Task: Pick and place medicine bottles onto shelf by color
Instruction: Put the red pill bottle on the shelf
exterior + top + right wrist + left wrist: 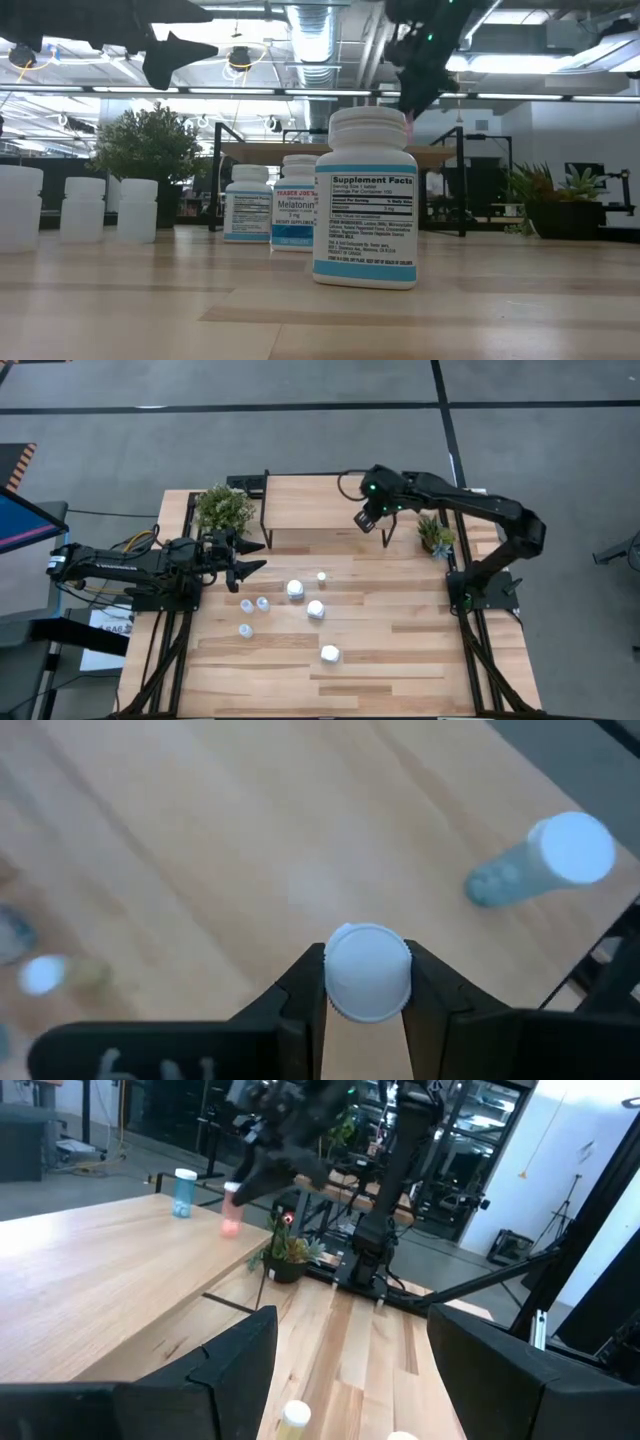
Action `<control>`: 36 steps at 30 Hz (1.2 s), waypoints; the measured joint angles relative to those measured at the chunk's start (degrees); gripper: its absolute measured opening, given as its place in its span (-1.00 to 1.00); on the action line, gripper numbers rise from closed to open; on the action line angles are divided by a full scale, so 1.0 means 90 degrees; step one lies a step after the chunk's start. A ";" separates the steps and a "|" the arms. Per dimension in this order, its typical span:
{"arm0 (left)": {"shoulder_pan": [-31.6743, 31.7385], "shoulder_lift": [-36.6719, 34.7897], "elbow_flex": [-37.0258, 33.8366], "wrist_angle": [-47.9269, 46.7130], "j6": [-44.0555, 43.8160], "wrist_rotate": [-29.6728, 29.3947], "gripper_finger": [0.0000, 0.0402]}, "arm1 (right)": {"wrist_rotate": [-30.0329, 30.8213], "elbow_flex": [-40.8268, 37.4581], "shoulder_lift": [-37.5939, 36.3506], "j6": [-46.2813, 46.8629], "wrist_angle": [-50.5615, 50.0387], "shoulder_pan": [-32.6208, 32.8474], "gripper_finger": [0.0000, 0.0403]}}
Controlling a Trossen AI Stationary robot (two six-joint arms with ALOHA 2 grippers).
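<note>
Light wood runs under everything here: the plank table (400, 650) and, at its far edge, the shelf (310, 505) on its thin black frame; the right arm reaches from its base at the table's right side, elbow bent, out over the shelf's right end, with the right gripper (366, 519) pointing down at the board; its fingers (300, 982) are clamped on a small bottle with a white cap (368, 972), held above the shelf surface; in the left wrist view that held bottle shows pinkish under the far gripper; a pale-blue bottle (545, 860) stands on the shelf near it; the left arm is folded back, held well above the table's left side, beside a leafy plant (224, 507), and the left gripper (250, 556) has its jaws spread wide, grasping nothing; on the table between the arms stand three chunky white bottles (315, 609), three pale translucent ones (262, 603) and a tiny one (321, 576), all apart from one another; a second small plant (436, 535) sits by the shelf's right end.
</note>
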 joint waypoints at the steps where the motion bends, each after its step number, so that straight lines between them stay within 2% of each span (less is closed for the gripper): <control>1: 0.0000 0.0000 0.0000 0.0000 0.0000 0.0000 0.22 | 0.0057 0.0000 0.0052 0.0014 -0.0002 -0.0031 -0.50; 13: -0.0001 0.0000 0.0000 0.0001 -0.0005 0.0000 0.22 | 0.0440 0.0002 0.0129 -0.0024 0.0313 -0.0120 -0.49; 22: 0.0000 0.0000 0.0000 0.0000 -0.0002 0.0000 0.22 | 0.0222 0.0002 0.0249 -0.0370 0.0279 -0.0125 -0.49; 31: 0.0000 -0.0001 0.0000 0.0000 -0.0005 0.0000 0.22 | 0.0423 0.0012 0.0333 -0.0269 0.0413 -0.0101 -0.49; 36: 0.0000 -0.0002 0.0000 0.0000 -0.0005 0.0000 0.22 | 0.0422 0.0007 0.0328 -0.0266 0.0411 -0.0103 -0.40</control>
